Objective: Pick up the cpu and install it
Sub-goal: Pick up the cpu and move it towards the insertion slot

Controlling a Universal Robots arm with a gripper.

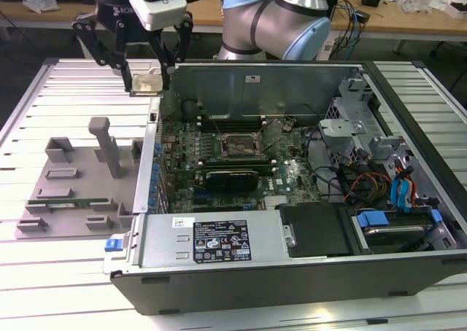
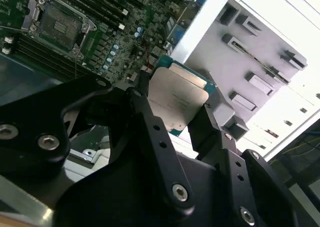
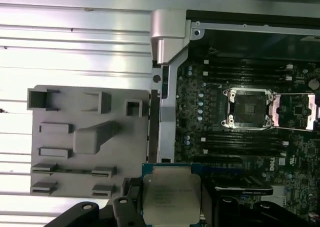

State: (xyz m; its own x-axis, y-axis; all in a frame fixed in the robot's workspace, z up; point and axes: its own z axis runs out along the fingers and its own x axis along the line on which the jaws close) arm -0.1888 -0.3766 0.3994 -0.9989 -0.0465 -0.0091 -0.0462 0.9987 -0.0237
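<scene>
The cpu (image 1: 148, 84), a flat square chip with a silvery top plate, hangs in the air over the case's wall on the exterior view's left. My gripper (image 1: 149, 79) is shut on it, a black finger on each of two opposite edges. Both wrist views show the cpu (image 2: 178, 98) (image 3: 170, 196) clamped between the fingers (image 2: 145, 94) (image 3: 126, 201). The open motherboard socket (image 1: 241, 147) (image 2: 57, 22) (image 3: 249, 107) lies inside the computer case (image 1: 146, 192), off to one side of the held chip and lower.
A grey fixture plate (image 1: 80, 172) (image 3: 65, 112) with an upright post (image 1: 108, 147) lies outside the case on the exterior view's left, a thin green memory stick (image 1: 69, 195) in one slot. The power supply (image 1: 211, 240) and the drive bays with cables (image 1: 379, 185) fill the case's front and right.
</scene>
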